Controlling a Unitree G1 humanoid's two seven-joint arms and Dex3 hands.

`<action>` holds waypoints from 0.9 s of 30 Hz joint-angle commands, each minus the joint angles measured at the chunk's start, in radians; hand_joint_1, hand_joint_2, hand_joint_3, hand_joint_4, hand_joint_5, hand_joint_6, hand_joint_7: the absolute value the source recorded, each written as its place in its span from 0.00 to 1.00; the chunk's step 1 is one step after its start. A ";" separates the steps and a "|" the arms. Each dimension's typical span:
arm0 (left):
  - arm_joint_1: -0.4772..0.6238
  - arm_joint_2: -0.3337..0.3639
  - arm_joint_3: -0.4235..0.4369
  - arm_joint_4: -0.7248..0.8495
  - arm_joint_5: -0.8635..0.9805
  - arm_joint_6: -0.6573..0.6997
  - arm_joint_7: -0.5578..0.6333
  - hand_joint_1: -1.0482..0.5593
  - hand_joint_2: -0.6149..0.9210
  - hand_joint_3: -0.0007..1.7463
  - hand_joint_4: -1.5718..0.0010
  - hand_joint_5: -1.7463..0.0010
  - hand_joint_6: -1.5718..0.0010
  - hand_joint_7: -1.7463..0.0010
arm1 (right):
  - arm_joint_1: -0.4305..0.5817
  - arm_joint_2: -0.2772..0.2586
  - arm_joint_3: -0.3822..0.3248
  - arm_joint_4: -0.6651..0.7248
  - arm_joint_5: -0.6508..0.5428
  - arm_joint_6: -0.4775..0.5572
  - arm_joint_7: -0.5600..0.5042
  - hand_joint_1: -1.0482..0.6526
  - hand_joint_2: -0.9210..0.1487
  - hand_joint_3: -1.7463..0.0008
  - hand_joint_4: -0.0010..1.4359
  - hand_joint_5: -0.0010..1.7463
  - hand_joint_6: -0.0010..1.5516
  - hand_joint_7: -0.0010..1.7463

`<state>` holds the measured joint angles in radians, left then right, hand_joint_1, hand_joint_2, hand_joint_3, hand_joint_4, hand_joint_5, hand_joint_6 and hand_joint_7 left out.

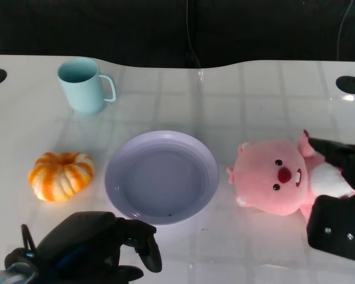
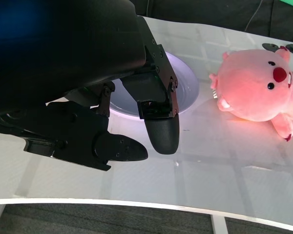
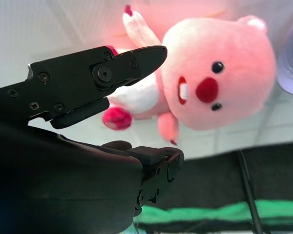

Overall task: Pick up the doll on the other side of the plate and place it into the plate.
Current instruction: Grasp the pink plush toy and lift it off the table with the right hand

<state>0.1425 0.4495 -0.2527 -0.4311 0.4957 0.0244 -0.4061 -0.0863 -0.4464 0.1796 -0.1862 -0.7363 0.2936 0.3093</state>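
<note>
Doll [image 1: 275, 180] lies head toward the plate [image 1: 121, 160], right hand [image 1: 343, 195] spread, seemingly not gripping.

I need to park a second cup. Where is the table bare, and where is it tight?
Bare: the far stretch between mug and the right grommet, behind the plate. Tight: the doll with the right hand at it, and the pumpkin above the left hand.
</note>
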 commanded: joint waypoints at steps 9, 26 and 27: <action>-0.005 0.000 -0.009 0.014 0.026 -0.016 0.013 0.52 1.00 0.13 0.55 0.20 0.46 0.55 | -0.159 0.001 0.064 0.337 0.018 -0.050 -0.047 0.29 0.02 1.00 0.06 0.15 0.18 0.01; 0.005 0.000 -0.005 0.009 0.031 -0.019 0.014 0.52 1.00 0.13 0.54 0.22 0.46 0.56 | -0.440 0.131 0.127 0.856 0.093 -0.041 -0.177 0.34 0.00 0.94 0.27 0.09 0.36 0.04; 0.007 0.000 -0.006 0.006 0.033 -0.017 0.013 0.52 1.00 0.13 0.54 0.22 0.46 0.56 | -0.446 0.135 0.127 0.878 0.098 -0.066 -0.213 0.35 0.00 0.94 0.28 0.09 0.38 0.05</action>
<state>0.1404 0.4397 -0.2648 -0.4121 0.5199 0.0070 -0.3975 -0.5368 -0.3174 0.2969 0.6517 -0.6534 0.2406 0.1124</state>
